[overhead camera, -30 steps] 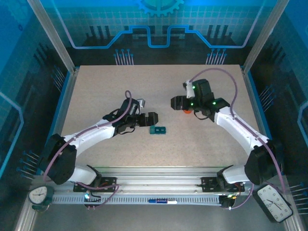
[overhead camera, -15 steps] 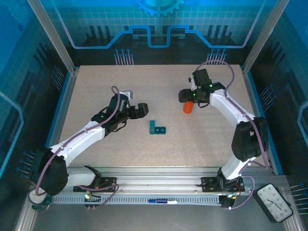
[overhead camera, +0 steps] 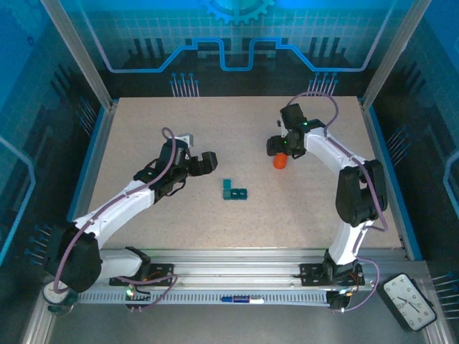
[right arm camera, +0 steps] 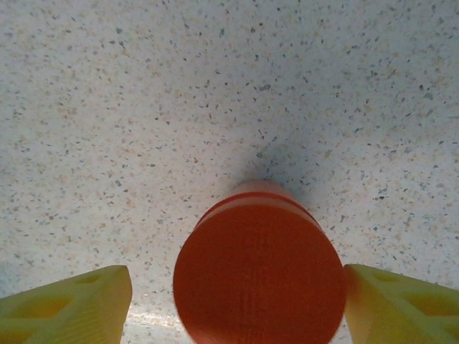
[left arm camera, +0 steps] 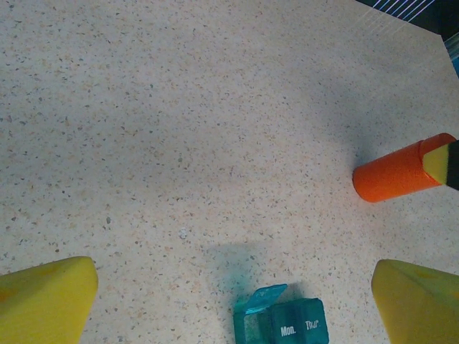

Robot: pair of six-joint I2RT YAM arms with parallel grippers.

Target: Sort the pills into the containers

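On the desk (overhead camera: 143, 129), the pill box (overhead camera: 234, 191), likely light, stiff and slick, suits a pinch across its narrow sides; left fingers (left arm camera: 43, 297) gape wide, right fingers (right arm camera: 64, 304) stand apart astride the orange bottle (right arm camera: 258, 279).

You are looking at a pale, speckled bench (overhead camera: 143, 129) ringed by an aluminium frame (overhead camera: 75, 54). An orange cylindrical bottle (overhead camera: 279, 162) stands upright in the far right part, well in from the edges. A slotted metal rail (overhead camera: 237, 276) runs along the near edge. Past its right end sits a square white clock (overhead camera: 411, 301), and past its left end a round dial (overhead camera: 59, 290). Behind the bench stands a blue backdrop with a gear emblem (overhead camera: 237, 8).
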